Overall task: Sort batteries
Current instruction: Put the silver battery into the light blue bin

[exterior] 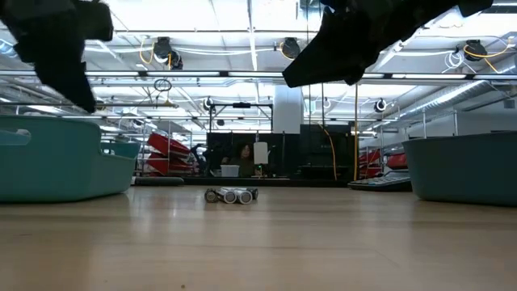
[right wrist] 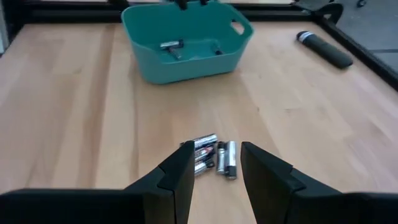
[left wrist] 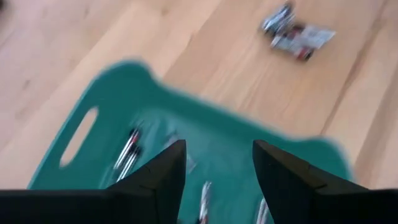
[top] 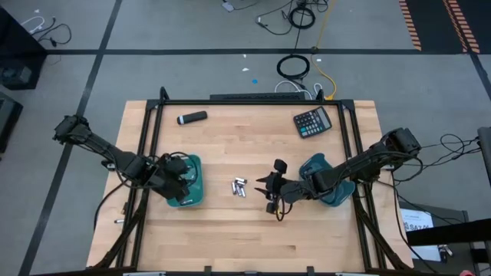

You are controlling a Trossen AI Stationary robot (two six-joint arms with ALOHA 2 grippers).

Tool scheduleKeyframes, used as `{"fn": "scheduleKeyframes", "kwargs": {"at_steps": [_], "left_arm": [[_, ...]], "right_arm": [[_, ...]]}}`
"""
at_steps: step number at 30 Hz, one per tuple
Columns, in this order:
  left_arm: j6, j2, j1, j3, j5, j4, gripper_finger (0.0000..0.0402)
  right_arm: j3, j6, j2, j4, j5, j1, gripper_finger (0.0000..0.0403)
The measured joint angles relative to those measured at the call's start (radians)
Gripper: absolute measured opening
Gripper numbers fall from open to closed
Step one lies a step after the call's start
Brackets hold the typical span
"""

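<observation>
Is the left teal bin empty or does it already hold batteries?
Not empty: the left teal bin holds several batteries on its floor, seen past the open left gripper.

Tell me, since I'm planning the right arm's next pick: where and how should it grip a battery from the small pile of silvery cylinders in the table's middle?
Probably the outermost of the silvery cylindrical batteries, gripped across its round middle from straight above. It lies flat on the wooden table at the pile's edge, with bare wood on one side for a jaw. The right gripper is open nearby.
</observation>
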Motion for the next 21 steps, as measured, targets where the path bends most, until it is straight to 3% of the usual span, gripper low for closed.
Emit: {"fn": "scheduleKeyframes", "kwargs": {"at_steps": [5,11,17,21], "left_arm": [[0.153,0.0,0.009,0.0,-0.094,0.27,0.0195],[0.373,0.046,0.067,0.0,-0.086,0.613,0.0195],[0.378,0.162,0.135,0.0,0.005,0.651,0.0195],[0.378,0.254,0.155,0.0,0.011,0.653,0.0195]], "right_arm": [[0.0,-0.009,0.043,0.001,0.018,-0.016,0.0121],[0.012,0.028,0.132,0.015,-0.168,-0.107,0.0111],[0.081,-0.03,0.185,-0.024,-0.193,-0.153,0.0085],[0.125,-0.058,0.247,-0.071,-0.22,-0.188,0.008]]}}
